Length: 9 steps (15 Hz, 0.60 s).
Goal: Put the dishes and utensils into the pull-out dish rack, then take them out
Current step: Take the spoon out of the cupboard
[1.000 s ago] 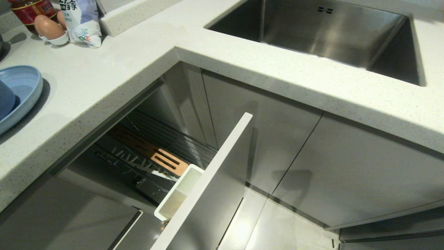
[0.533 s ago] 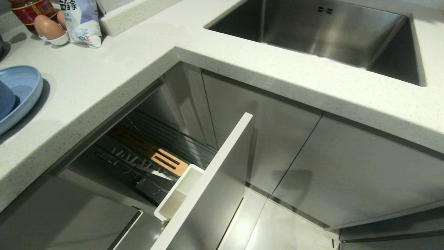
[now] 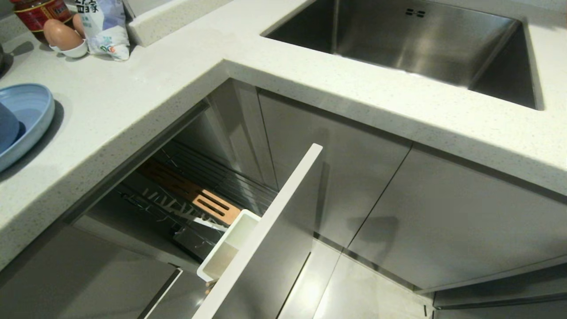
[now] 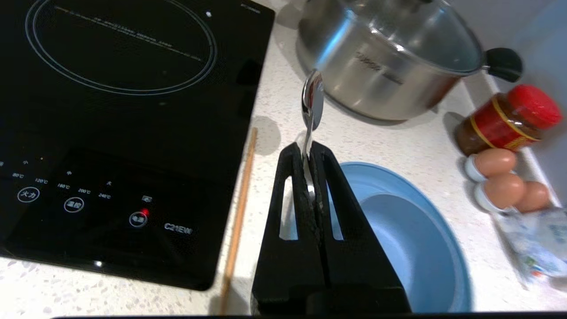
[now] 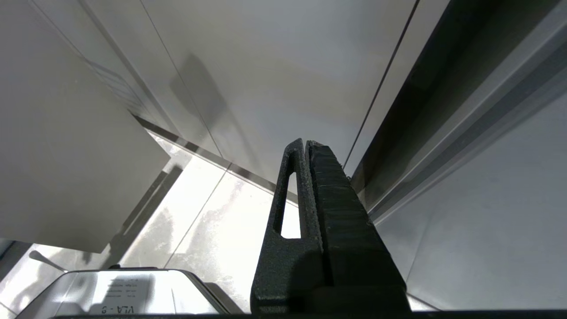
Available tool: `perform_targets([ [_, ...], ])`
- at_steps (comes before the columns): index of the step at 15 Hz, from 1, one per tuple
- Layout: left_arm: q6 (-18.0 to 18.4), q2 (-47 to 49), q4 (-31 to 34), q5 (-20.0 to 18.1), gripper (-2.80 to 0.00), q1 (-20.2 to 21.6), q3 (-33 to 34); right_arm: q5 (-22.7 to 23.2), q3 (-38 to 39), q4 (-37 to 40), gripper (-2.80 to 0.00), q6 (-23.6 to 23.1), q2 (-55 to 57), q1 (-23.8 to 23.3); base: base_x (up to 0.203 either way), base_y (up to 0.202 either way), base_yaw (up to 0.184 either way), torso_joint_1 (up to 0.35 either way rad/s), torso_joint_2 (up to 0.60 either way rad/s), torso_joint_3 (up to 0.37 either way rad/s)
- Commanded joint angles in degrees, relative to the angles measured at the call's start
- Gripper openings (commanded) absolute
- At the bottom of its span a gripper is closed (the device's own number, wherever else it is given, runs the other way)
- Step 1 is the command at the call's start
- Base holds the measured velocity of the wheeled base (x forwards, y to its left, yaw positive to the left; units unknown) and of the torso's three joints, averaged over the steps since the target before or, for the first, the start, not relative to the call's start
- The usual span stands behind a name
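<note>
Unloading step: left end effector [image 4: 310,153] pinches the spoon [image 4: 312,99] above the tabletop [image 4: 412,141]; next, set it down on the countertop.

The plate [image 4: 443,248] and bowl [image 4: 398,230] are light blue. The countertop [image 3: 146,84] is white, finely speckled; the jar [image 4: 505,119] has a red lid

The silver spoon [image 4: 312,99] stands clamped between black fingers [image 4: 288,186]; one chopstick [image 4: 239,212] lies beside the blue bowl [image 4: 398,239] in its plate [image 4: 460,270]; the pull-out rack [image 3: 195,199] stands open.
</note>
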Motion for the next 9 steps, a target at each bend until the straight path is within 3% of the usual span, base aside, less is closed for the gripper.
perform_targets([
  [1,-0.26,-0.65,-2.29,0.12,-2.80,0.41,3.59,-0.02,0.03,-0.01,-2.80,0.00,0.00,0.00,0.000,0.000,0.000,0.000,0.00,0.000],
  [9,-0.26,-8.03,-26.62,0.05,-2.80,1.97,25.72,-0.02,0.00,-0.01,-2.80,0.00,0.00,0.00,0.000,0.000,0.000,0.000,0.00,0.000],
])
